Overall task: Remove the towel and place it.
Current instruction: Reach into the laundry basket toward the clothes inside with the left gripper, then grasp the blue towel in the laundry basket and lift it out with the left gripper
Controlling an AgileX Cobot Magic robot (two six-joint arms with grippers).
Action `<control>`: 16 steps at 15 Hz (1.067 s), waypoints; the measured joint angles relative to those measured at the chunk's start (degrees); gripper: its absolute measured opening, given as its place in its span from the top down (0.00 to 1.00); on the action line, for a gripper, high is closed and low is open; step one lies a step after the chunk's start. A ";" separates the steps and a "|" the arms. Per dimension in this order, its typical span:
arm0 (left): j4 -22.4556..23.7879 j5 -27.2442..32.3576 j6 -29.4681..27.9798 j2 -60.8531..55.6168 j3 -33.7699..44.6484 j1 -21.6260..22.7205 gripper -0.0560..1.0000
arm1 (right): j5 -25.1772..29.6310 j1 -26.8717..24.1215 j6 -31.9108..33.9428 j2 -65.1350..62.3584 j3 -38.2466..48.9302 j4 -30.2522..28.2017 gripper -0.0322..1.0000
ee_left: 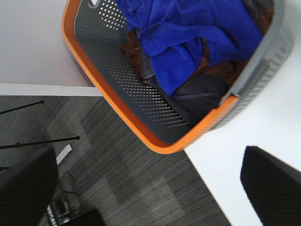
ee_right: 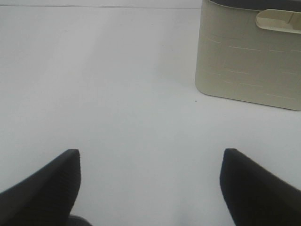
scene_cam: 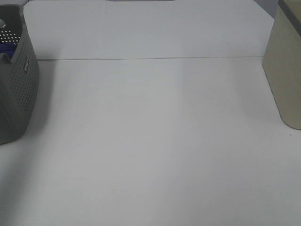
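Note:
The royal-blue towel (ee_left: 188,33) lies crumpled on top of other clothes inside a grey perforated basket with an orange rim (ee_left: 141,117). In the exterior high view only a blue sliver of the towel (scene_cam: 5,48) shows inside the basket (scene_cam: 19,89) at the table's left edge. My left gripper (ee_left: 148,162) is open and empty, held above the basket's near corner, apart from the towel. My right gripper (ee_right: 150,155) is open and empty above bare table. Neither gripper shows in the exterior high view.
A beige bin (scene_cam: 287,70) stands at the table's right edge; it also shows in the right wrist view (ee_right: 249,56), ahead of the right gripper. Brown (ee_left: 131,47) and dark grey clothes (ee_left: 207,89) lie under the towel. Floor with cables (ee_left: 61,155) lies beyond the table edge beside the basket.

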 joint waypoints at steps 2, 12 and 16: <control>5.56 -0.80 4.93 9.57 -6.13 0.00 0.02 | 0.00 0.00 0.00 0.00 0.00 0.00 0.21; 17.30 -20.51 17.30 46.70 -15.81 3.61 0.02 | 0.00 0.00 0.00 0.00 0.00 0.00 0.21; 16.21 -21.37 20.17 54.49 -20.05 3.61 0.02 | 0.00 0.00 0.00 0.00 0.00 0.00 0.21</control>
